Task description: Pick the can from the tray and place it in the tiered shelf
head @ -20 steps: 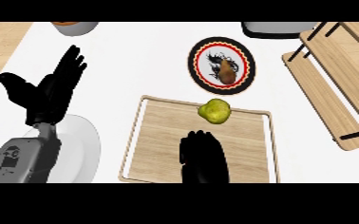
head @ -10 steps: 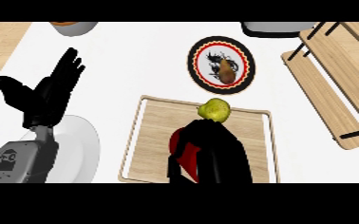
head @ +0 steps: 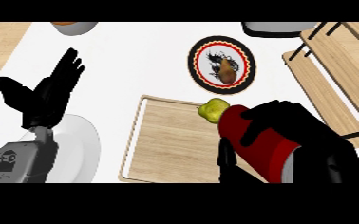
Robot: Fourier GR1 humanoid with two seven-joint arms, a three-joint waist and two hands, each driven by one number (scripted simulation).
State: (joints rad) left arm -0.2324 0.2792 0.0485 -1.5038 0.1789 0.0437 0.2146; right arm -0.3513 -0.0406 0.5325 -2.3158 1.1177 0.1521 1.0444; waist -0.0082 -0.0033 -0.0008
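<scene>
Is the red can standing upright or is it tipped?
Tipped. The red can lies slanted in the right hand, whose fingers curl round it; its red end points up-left, above the wooden tray.

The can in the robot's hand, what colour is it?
Red; the can shows in the head view.

A round plate with a black scalloped rim, red ring and black figure, with a brown pear on it, lay on the white tabletop [head: 140, 57] at upper centre. A plain white plate [head: 80, 149] sat at lower left. A yellow-green pear-like fruit [head: 212, 109] showed near the centre. Two bowls were cut off by the top edge: an orange-filled one [head: 73, 26] at left, a grey one [head: 277, 28] at right.
</scene>
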